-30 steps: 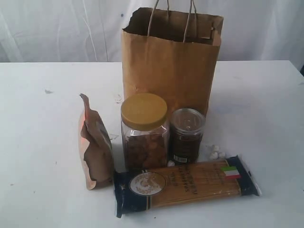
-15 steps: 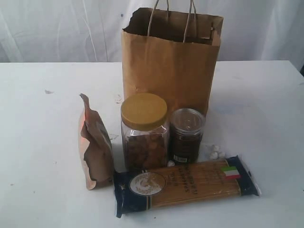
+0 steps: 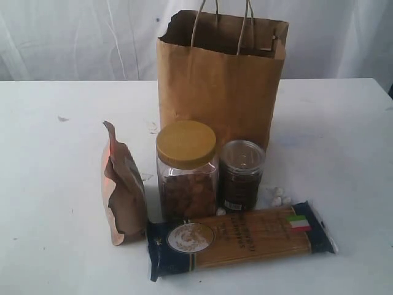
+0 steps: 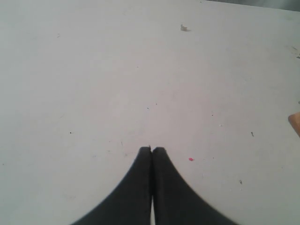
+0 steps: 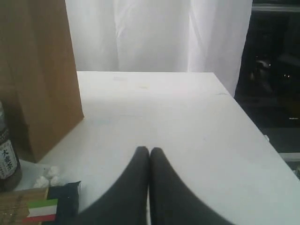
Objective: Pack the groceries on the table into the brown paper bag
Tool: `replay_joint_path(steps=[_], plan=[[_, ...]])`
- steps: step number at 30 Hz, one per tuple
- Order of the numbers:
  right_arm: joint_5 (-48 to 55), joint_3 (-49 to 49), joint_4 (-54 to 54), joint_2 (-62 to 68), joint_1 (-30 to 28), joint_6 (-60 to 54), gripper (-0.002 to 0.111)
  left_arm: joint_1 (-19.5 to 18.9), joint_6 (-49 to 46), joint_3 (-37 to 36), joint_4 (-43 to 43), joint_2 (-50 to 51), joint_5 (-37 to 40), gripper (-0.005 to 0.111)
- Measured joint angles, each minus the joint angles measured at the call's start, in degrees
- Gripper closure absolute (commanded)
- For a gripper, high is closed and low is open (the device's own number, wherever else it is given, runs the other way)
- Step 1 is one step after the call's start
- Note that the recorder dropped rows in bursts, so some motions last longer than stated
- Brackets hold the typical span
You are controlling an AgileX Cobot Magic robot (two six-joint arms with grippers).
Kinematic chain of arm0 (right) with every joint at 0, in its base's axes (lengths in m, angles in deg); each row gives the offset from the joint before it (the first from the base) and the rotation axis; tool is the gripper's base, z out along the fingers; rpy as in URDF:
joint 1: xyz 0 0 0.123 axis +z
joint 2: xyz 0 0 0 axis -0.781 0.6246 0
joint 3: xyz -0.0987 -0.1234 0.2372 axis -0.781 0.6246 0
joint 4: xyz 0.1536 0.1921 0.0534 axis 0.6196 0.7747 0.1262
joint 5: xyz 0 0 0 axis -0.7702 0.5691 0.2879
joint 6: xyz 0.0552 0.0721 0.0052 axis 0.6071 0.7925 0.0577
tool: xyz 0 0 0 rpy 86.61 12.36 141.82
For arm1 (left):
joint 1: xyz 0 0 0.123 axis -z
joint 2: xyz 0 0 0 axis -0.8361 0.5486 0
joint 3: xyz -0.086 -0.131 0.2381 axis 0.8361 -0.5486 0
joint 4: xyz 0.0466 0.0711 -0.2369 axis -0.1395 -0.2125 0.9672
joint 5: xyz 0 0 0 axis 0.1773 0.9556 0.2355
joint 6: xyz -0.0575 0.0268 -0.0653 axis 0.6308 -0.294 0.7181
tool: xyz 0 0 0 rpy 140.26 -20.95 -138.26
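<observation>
The brown paper bag (image 3: 220, 78) stands upright at the back of the white table (image 3: 55, 184), mouth open, cord handles up. In front of it stand a gold-lidded clear jar (image 3: 186, 171) and a smaller dark jar (image 3: 241, 176). A coppery pouch (image 3: 123, 187) stands to their left. The navy-ended spaghetti pack (image 3: 241, 238) lies flat in front. Neither arm shows in the exterior view. My left gripper (image 4: 152, 149) is shut over bare tabletop. My right gripper (image 5: 149, 150) is shut and empty, with the bag (image 5: 40, 75), dark jar (image 5: 7, 157) and spaghetti pack end (image 5: 51, 206) off to one side.
Small white pellets (image 3: 277, 196) lie by the dark jar, also seen as white pellets (image 5: 47, 177) in the right wrist view. A white curtain (image 3: 80, 37) hangs behind the table. The table's edge (image 5: 243, 112) drops off to a dark area. Specks (image 4: 184, 28) mark the tabletop.
</observation>
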Motion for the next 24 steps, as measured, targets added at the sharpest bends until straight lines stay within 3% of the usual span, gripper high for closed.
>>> replay_joint_path(steps=[24], plan=[[0.81,0.00,-0.19,0.00,0.00,0.00,0.108,0.00,0.00,0.00,-0.23,0.00,-1.42,0.107]])
